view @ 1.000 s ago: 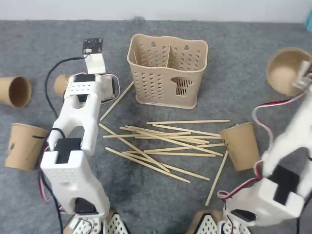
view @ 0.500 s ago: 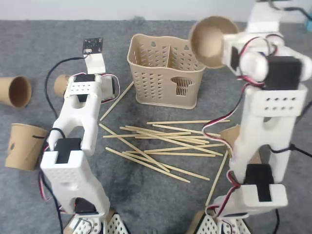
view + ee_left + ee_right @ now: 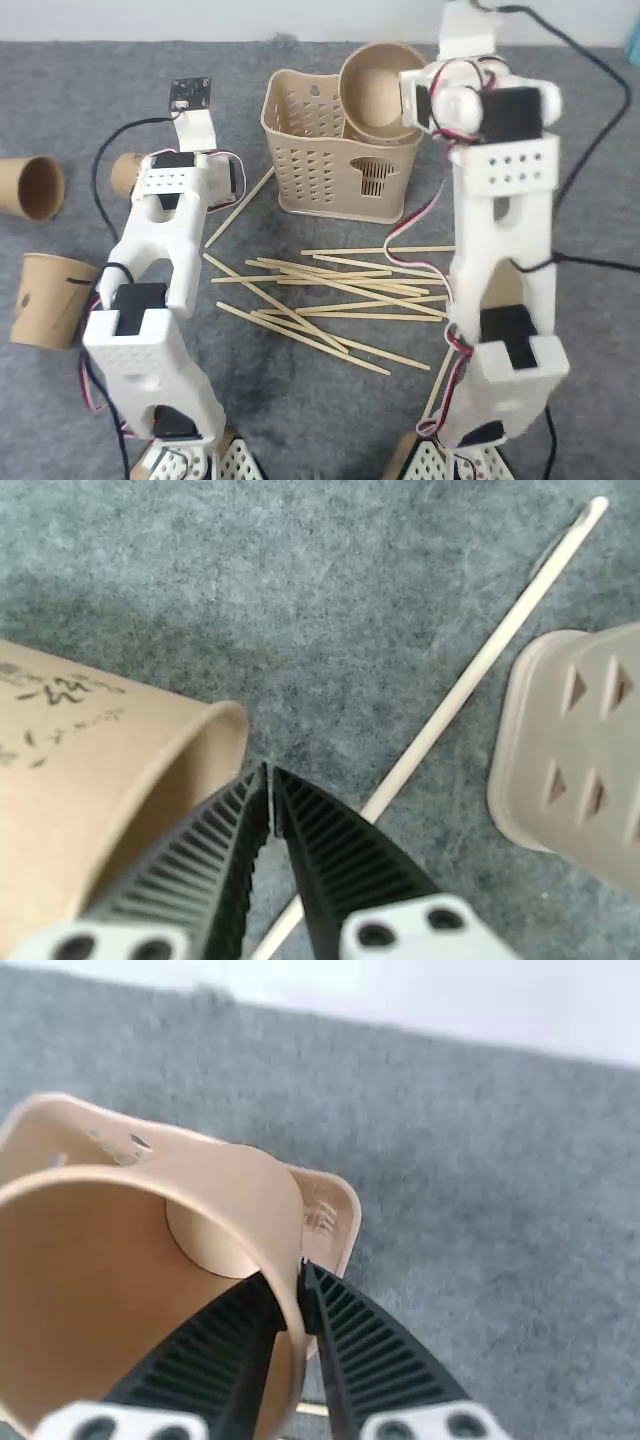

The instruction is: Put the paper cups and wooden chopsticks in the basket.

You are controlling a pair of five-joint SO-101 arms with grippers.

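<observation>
My right gripper (image 3: 300, 1272) is shut on the rim of a paper cup (image 3: 120, 1260). In the high view this cup (image 3: 378, 85) hangs tilted over the right compartment of the beige basket (image 3: 330, 165). My left gripper (image 3: 270, 776) is shut with nothing in it. It points down at the carpet beside the mouth of a paper cup (image 3: 90, 770) lying on its side. A single chopstick (image 3: 470, 680) runs past it toward the basket's corner (image 3: 580, 750). Several wooden chopsticks (image 3: 330, 295) lie in a loose pile in front of the basket.
Two more paper cups lie on their sides at the left, one (image 3: 30, 187) farther back and one (image 3: 48, 300) nearer. The tall right arm (image 3: 500, 250) stands over the right end of the chopstick pile. Grey carpet covers the table.
The right arm has swung left with the cup, from the far right edge to above the basket's right compartment. The left arm has not moved.
</observation>
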